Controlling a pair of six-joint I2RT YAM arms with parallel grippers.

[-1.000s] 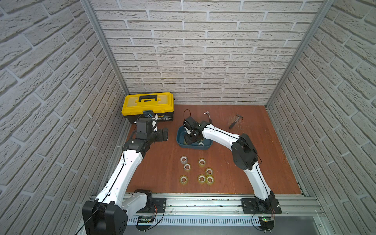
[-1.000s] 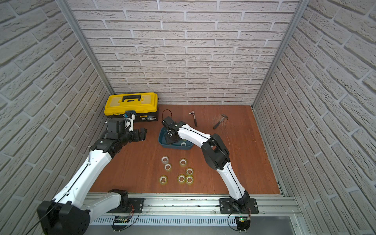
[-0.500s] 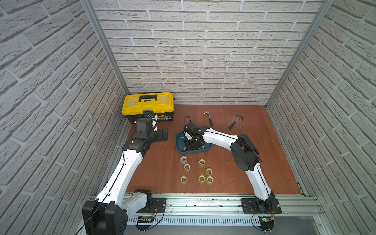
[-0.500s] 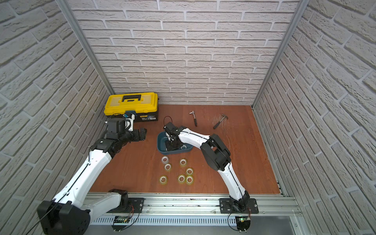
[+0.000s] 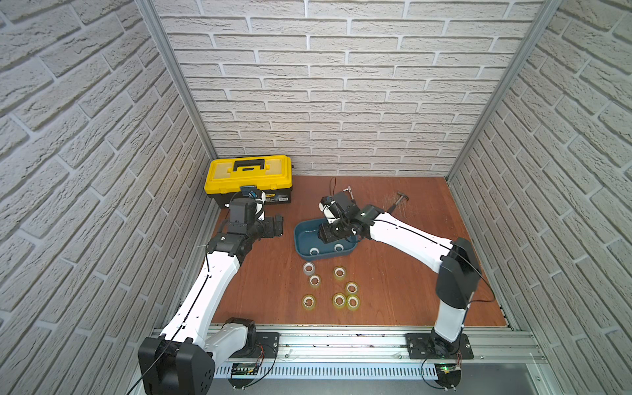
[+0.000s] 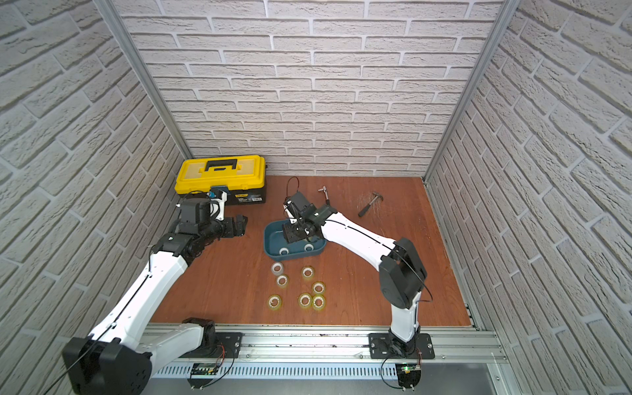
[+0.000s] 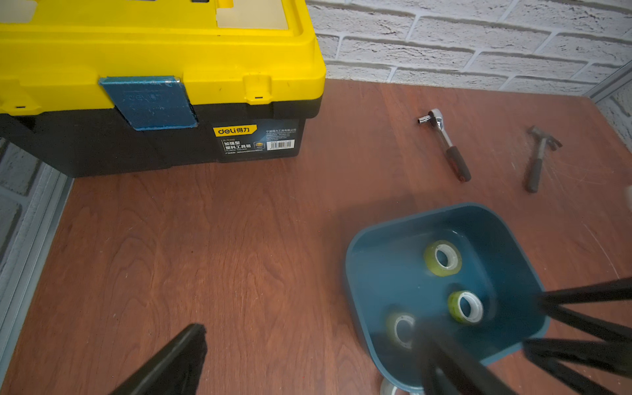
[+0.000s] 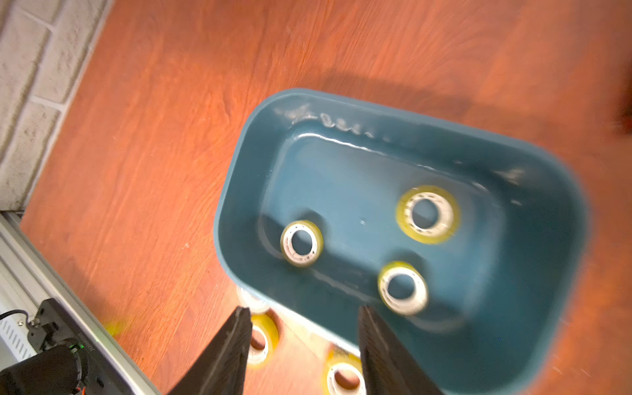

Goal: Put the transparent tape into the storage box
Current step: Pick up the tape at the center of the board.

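The right gripper (image 8: 303,308) is seen released: its two dark fingers (image 8: 225,349) are spread apart and nothing is held between them. It is poised above the storage box (image 8: 342,160), close to one long rim, and in both top views the right gripper (image 5: 330,234) (image 6: 297,234) is shown over the box's interior.

Three tape rolls (image 8: 301,242) (image 8: 427,213) (image 8: 403,287) are laid flat on the box floor, each apart from the others. In a top view only two of them (image 5: 314,251) (image 5: 339,247) are made out, the third being hidden beneath the gripper.

Seven further tape rolls are scattered on the table (image 5: 266,273) on the robot's side of the box. The palest one (image 5: 308,267) is placed just beside the box wall, and two (image 5: 339,300) (image 5: 353,302) are set close together, side by side.

The left gripper (image 7: 309,328) is likewise seen opened, with bare wood showing between its fingers. It is held above the table between the yellow-lidded toolbox (image 5: 249,174) and the storage box, and neither is touched.

A ratchet wrench (image 7: 444,143) and a hammer (image 7: 540,154) are laid toward the back wall, beyond the box and apart from each other.
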